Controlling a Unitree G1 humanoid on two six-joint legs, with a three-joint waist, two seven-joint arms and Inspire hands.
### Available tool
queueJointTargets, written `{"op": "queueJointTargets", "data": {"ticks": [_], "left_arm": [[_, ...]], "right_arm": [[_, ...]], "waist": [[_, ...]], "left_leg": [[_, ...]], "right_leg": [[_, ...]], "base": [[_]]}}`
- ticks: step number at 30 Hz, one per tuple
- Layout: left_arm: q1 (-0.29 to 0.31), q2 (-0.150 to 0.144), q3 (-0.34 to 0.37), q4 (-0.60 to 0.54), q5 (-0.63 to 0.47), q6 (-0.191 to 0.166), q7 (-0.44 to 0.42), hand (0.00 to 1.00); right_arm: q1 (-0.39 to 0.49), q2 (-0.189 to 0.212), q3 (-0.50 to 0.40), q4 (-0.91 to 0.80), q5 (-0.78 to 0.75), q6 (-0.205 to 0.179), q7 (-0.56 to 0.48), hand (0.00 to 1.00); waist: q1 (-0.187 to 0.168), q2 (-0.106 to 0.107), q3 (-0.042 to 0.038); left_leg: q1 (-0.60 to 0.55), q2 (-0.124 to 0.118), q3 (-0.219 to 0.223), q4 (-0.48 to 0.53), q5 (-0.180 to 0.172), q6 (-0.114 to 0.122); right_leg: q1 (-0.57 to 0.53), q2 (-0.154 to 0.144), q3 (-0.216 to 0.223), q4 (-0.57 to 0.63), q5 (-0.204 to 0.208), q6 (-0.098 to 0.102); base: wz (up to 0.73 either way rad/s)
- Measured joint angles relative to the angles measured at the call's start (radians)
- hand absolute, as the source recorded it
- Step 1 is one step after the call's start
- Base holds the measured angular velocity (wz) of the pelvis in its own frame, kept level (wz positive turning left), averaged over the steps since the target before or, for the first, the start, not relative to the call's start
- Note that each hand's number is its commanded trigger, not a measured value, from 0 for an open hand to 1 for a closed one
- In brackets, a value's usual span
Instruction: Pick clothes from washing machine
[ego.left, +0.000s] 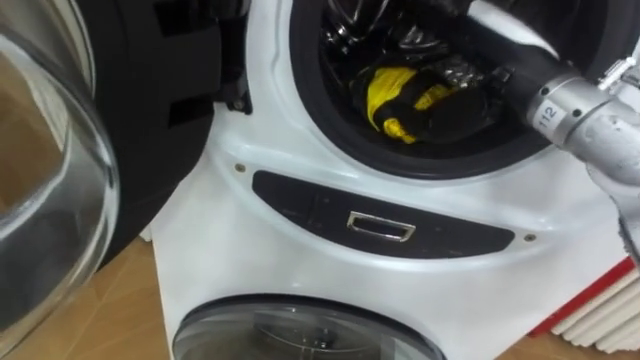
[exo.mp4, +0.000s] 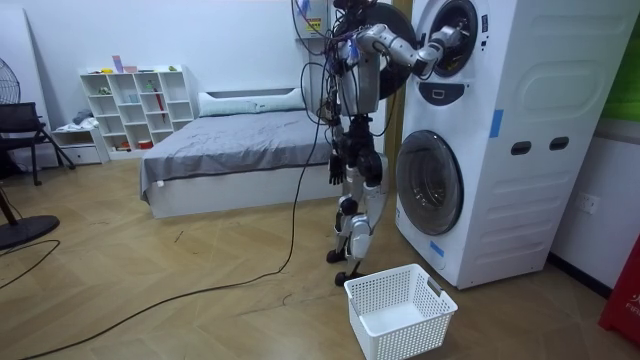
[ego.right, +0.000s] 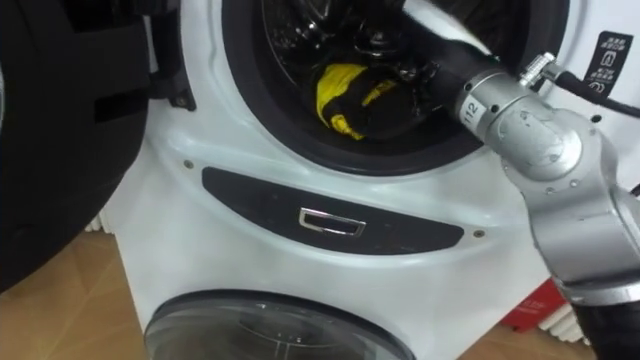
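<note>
Yellow cloth (ego.left: 385, 92) lies in the drum (ego.left: 340, 35) under the right hand (ego.left: 455, 110), grip impossible to tell; nothing in the basket (exo.mp4: 395, 338) yet.

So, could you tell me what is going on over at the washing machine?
The robot stands at the stacked machines, its right arm reaching into the upper drum, whose door is swung open. Its right hand is against a yellow cloth inside the drum; whether it grips the cloth is impossible to tell. The left hand hangs at its side. A white basket stands on the floor by its feet.
</note>
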Motion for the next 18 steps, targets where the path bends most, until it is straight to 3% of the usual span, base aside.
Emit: {"op": "queueJointTargets", "data": {"ticks": [4,11,18], "left_arm": [[-0.006,0.003,-0.005,0.027,-0.001,-0.014,0.003,0.0],[-0.003,0.004,-0.006,0.028,-0.001,-0.036,0.006,0.0],[0.0,0.007,-0.005,0.023,0.006,-0.036,-0.002,0.0]], "right_arm": [[0.004,-0.02,0.001,-0.034,0.0,-0.004,0.092,0.0],[0.003,-0.021,-0.001,-0.034,0.0,-0.015,0.147,0.0],[0.003,-0.043,0.001,-0.068,-0.06,-0.009,0.216,0.0]], "waist": [[-0.016,-0.008,0.0034],[-0.017,-0.008,0.0036],[0.01,-0.009,0.0034]], "left_leg": [[0.002,0.001,0.003,-0.002,0.0,0.0],[0.02,0.003,0.011,-0.015,0.0,0.0],[0.03,0.004,0.021,-0.024,0.0,0.0]], "right_leg": [[-0.001,0.002,0.008,-0.001,0.0,0.0],[0.004,0.004,0.024,0.0,0.0,0.0],[0.004,0.005,0.034,-0.001,0.0,0.0]], "base": [[-0.01],[-0.04],[-0.05]]}}
